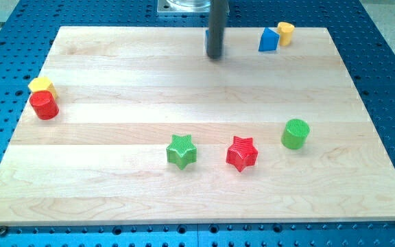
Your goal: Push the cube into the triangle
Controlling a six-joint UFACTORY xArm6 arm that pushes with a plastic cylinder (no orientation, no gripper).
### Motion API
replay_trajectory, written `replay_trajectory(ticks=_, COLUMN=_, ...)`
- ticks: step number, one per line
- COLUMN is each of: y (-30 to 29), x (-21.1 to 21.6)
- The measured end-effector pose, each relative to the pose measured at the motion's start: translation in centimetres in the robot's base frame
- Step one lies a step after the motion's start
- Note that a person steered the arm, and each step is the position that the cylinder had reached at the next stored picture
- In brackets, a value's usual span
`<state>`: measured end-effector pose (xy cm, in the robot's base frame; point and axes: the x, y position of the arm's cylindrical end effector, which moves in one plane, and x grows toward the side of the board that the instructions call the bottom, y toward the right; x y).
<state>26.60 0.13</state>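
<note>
My tip [215, 56] rests on the wooden board [115, 75] near the view's top, just right of centre. A blue block [268, 40], which looks like a triangle, lies to the tip's right, a short gap away. A small yellow block [286, 32] touches the blue block's right side; I cannot make out its shape. Another blue block is right behind the tip, mostly hidden by it.
A yellow block [41, 85] and a red cylinder [44, 106] sit together at the view's left edge. A green star [182, 151], a red star [242, 153] and a green cylinder [295, 133] lie in the lower half.
</note>
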Motion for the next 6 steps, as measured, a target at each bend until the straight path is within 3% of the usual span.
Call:
replay_trajectory(ticks=1, y=-9.4, x=-2.0)
replay_trajectory(ticks=3, y=5.7, x=-0.7)
replay_trajectory(ticks=4, y=4.5, x=-1.0)
replay_trajectory(ticks=5, y=3.8, x=-4.8)
replay_trajectory(ticks=6, y=8.3, x=-3.6)
